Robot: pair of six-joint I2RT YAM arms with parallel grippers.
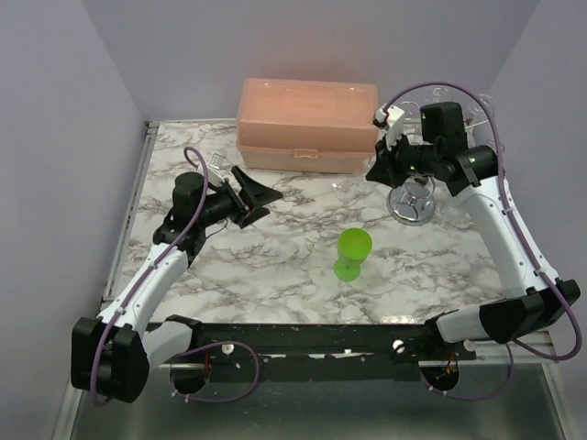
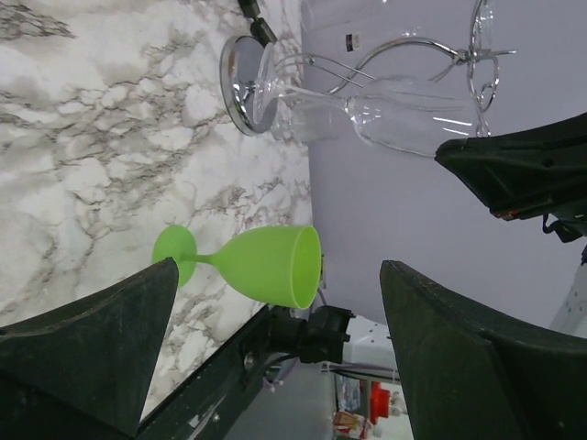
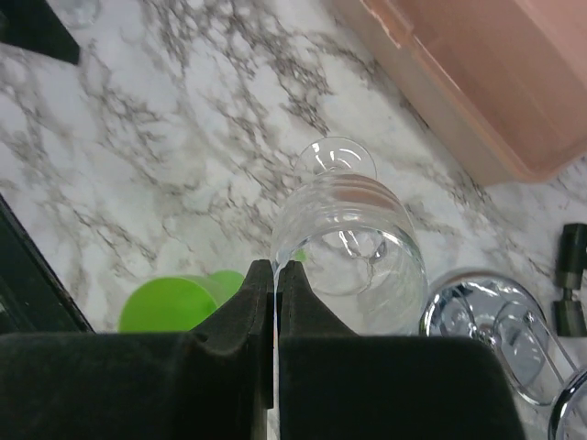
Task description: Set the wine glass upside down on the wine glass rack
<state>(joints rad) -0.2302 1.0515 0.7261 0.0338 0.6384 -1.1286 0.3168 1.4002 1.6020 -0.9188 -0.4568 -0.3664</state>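
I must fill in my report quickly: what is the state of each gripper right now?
Left gripper: open, holding nothing.
Right gripper: closed on the rim of the clear wine glass.

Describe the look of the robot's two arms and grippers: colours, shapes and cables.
Both the left arm and right arm have white link shells with black joints and bases. A purple cable loops along each. The left gripper and right gripper carry broad, wedge-shaped black fingers.
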